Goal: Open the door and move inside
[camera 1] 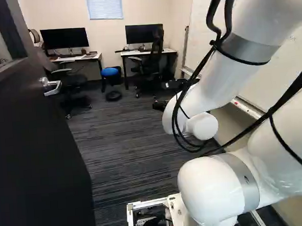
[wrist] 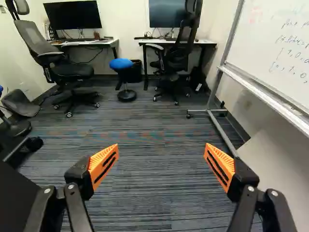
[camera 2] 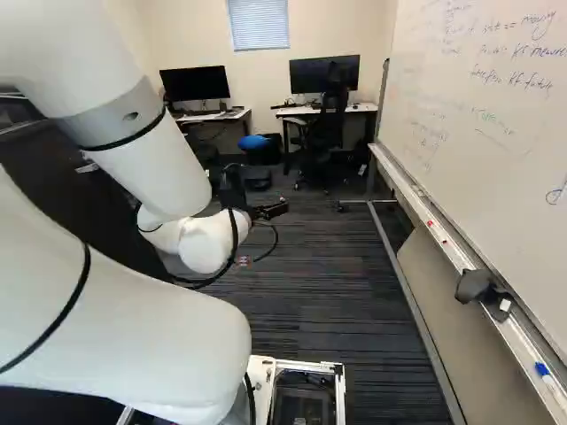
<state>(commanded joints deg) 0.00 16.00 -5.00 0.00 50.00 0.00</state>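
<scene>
Opening the door point(camera 1: 35, 156) looks done: it stands swung back down the left side of the left base view, with its lever handle point(camera 1: 51, 86) at the upper left and nothing holding it. Your gripper point(wrist: 161, 151) is spread wide and empty, its orange pads well apart, pointing at the carpet point(wrist: 145, 179) in the room. What you seem to have left is the drive inside; the arm point(camera 1: 225, 75) reaches well forward, but you can't tell from these views whether the base point(camera 2: 310, 365) is past the doorway. Ahead of you, desks and chairs wait at the far wall, and the whiteboard point(camera 2: 478, 115) fills the upper right of the right base view, so you would likely want to favour the middle of the carpet. You can't see the door's hinges or its lower edge, and the frame cuts off its near part. In the right base view your arm covers much of the left side, the door included. You also can't be sure whether the dark panel point(wrist: 14, 203) beside one finger in the wrist view is the door.
</scene>
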